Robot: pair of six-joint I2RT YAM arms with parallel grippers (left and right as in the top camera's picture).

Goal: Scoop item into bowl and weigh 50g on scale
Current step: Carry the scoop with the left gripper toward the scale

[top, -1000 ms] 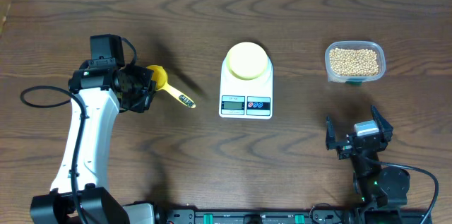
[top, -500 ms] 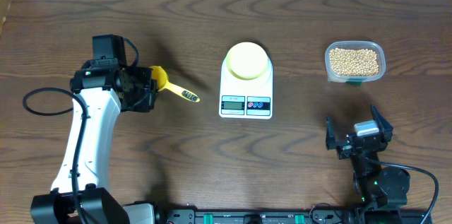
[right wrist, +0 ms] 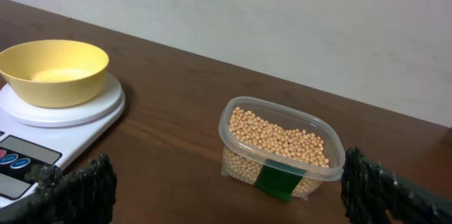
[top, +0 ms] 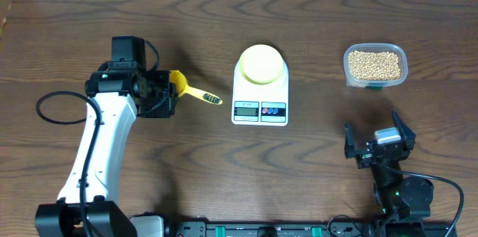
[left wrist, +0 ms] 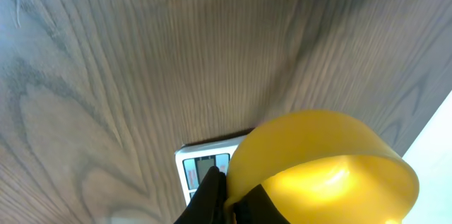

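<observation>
My left gripper (top: 166,90) is shut on the rim of a bright yellow scoop (top: 179,83), whose handle points right toward the scale (top: 259,111). In the left wrist view the scoop's cup (left wrist: 332,167) fills the lower right, with the scale's display (left wrist: 205,171) behind my fingers (left wrist: 212,196). The pale yellow bowl (top: 261,63) sits empty on the scale's platform. The beans (top: 375,63) fill a clear tub at the back right. My right gripper (top: 372,134) rests open near the front edge, facing the tub (right wrist: 282,146), the bowl (right wrist: 53,68) and the scale (right wrist: 63,111).
A black cable (top: 52,106) loops in the air left of the left arm. The tub carries a green label (right wrist: 277,180) on its near side. The table's far edge meets a white wall.
The left arm has carried the scoop to the right, closer to the scale, and its handle now points more level. The right arm has not moved.
</observation>
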